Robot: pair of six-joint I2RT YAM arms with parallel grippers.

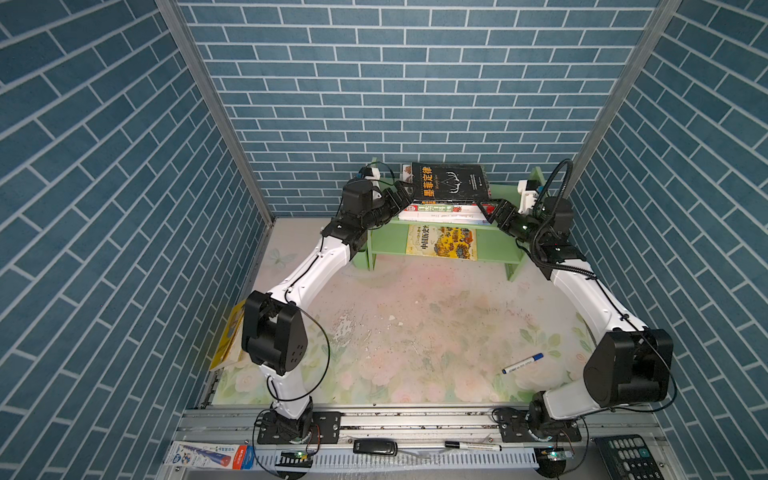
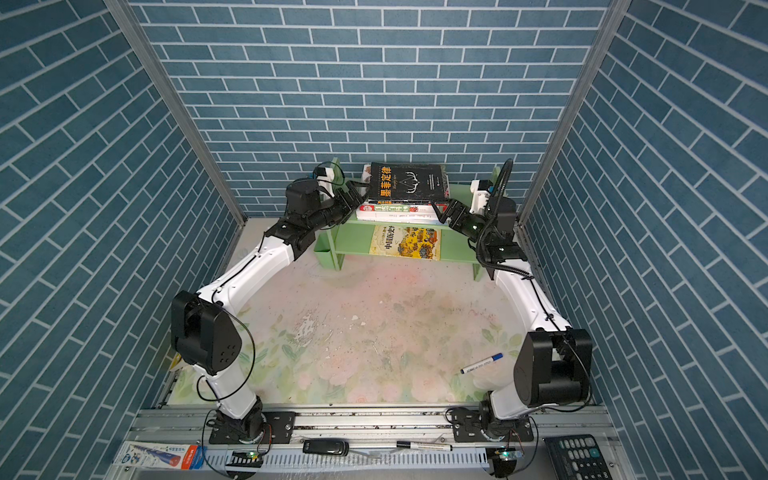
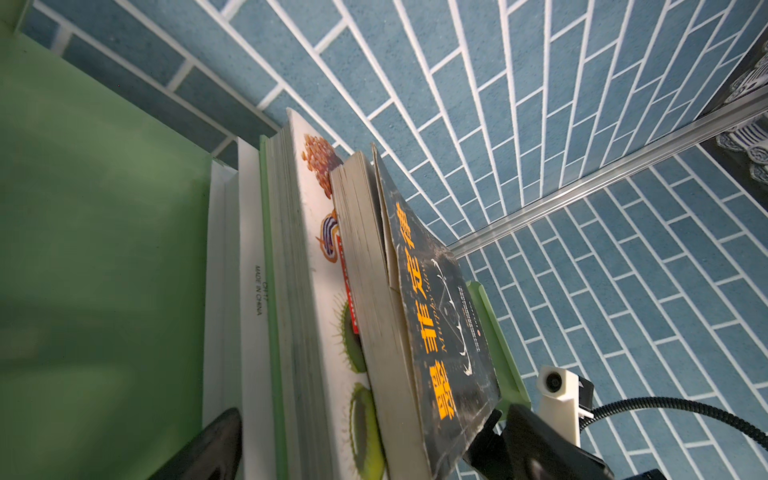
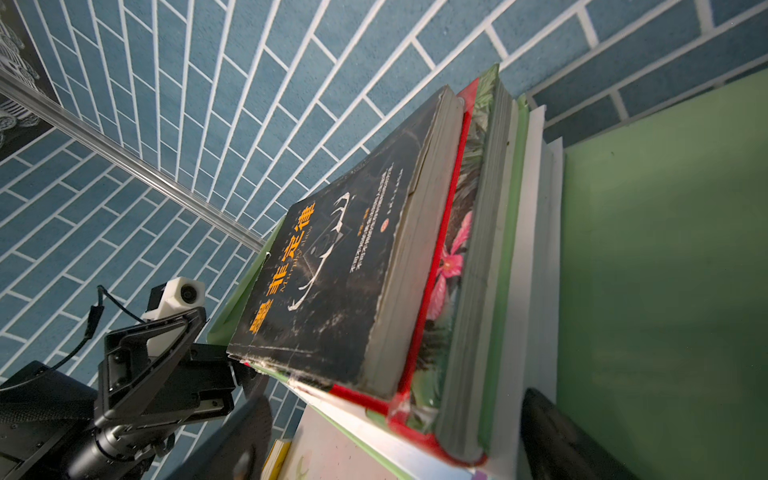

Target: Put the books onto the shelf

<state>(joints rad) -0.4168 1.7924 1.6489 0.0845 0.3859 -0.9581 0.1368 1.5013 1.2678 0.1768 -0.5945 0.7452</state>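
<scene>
book stack (image 1: 449,187) on shelf (image 1: 496,246) (upper tier (image 1: 503,192))

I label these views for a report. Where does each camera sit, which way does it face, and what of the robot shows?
Both top views: high behind the robot, looking down at the shelf; left arm and right arm show whole.
Left wrist: on the left arm, facing the stack end-on; its own finger and the right tool show.
Right wrist: mirrored, at the other end; own fingers and left tool show.
Shared: both wrist views show the black book on top.
</scene>
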